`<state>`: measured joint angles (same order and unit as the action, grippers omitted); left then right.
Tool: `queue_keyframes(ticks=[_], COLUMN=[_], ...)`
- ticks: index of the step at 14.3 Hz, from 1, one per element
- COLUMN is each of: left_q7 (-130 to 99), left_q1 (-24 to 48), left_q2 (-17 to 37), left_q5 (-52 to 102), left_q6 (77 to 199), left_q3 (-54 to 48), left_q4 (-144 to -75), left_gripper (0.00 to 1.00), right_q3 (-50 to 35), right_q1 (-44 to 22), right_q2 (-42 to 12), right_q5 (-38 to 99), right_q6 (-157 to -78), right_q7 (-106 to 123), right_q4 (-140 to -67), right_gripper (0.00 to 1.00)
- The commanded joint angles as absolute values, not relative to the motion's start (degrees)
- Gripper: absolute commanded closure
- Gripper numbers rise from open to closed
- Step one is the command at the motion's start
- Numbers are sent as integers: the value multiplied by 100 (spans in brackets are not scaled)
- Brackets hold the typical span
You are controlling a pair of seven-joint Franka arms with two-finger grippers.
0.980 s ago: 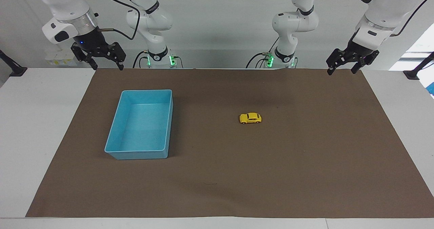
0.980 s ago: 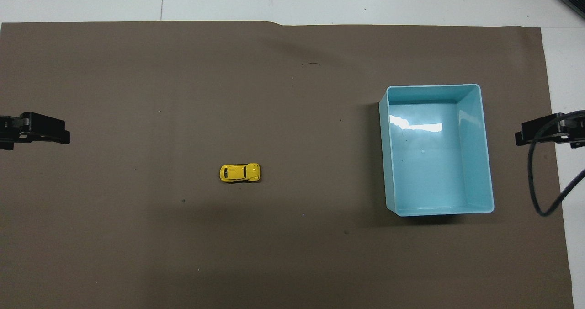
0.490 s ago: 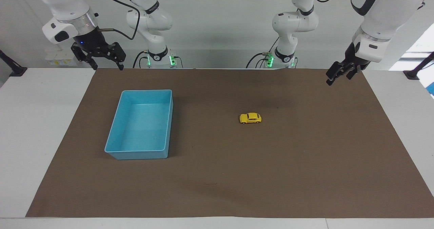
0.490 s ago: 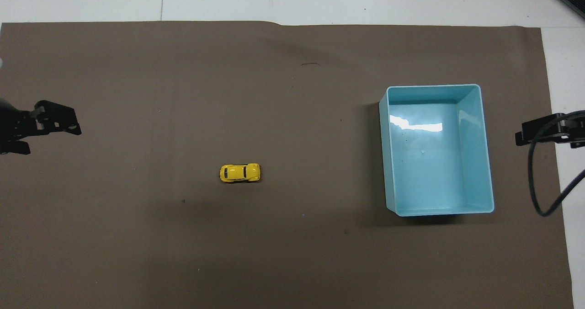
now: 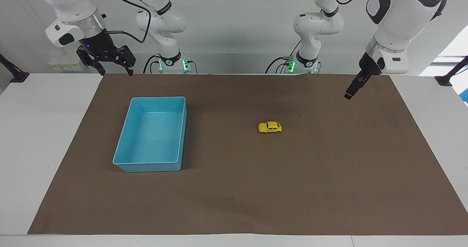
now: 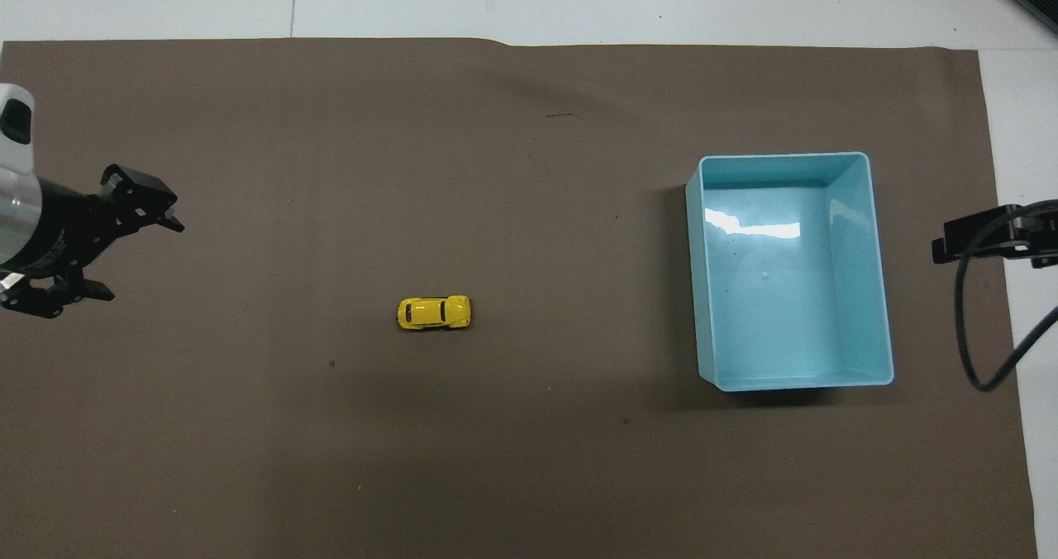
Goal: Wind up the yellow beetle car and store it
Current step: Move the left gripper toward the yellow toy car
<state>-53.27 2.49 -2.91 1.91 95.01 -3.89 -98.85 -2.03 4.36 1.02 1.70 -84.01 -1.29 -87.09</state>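
The car (image 5: 270, 127) was a tiny bright yellow toy with a rounded beetle body, dark windows and dark wheels. It stood on its wheels on the brown mat (image 5: 329, 174), lengthwise along the table, roughly at the middle of the mat and a little toward the left arm's end. In the overhead view (image 6: 434, 312) its roof showed glossy, with a dark window at each end. Nothing touched it. The blue bin (image 5: 124, 144) sat well apart from it, toward the right arm's end of the mat, with nothing in it.

The left gripper (image 5: 350, 93) hung in the air over the mat near the left arm's end, well apart from the car. Its wrist was held so that the fingers pointed straight down. In the overhead view (image 6: 140, 257) its two fingers stood wide apart, and they held nothing.

The right arm waited at its own end. The right gripper (image 5: 115, 72) hovered over the edge of the mat at the bin's end, pointing down, its fingers spread and holding nothing. In the overhead view only its tip showed (image 6: 950, 245), beside the bin.
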Motion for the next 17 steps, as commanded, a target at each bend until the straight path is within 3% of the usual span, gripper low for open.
queue_keyframes(ticks=[1, 10, 15, 17], left_q7=[-6333, -10068, -12205, -12812], left_q1=[386, 1264, 2177, 2504], left_q2=[-378, -378, 25, 420], left_q5=[255, 255, 281, 299], left_q6=[9825, 10344, 11783, 12189], left_q3=[-325, -325, -325, -334], left_q4=[-10203, -10731, -11424, -11505], left_gripper=[0, 0, 0, 0], right_q3=[-246, -246, -246, -246], right_q1=[475, 475, 475, 475], right_q2=[141, 141, 141, 141], right_q5=[202, 202, 202, 202], right_q6=[-8420, -8420, -8420, -8420], right_q7=[-202, -202, -202, -202], right_q4=[-8710, -8710, -8710, -8710], right_gripper=[0, 0, 0, 0])
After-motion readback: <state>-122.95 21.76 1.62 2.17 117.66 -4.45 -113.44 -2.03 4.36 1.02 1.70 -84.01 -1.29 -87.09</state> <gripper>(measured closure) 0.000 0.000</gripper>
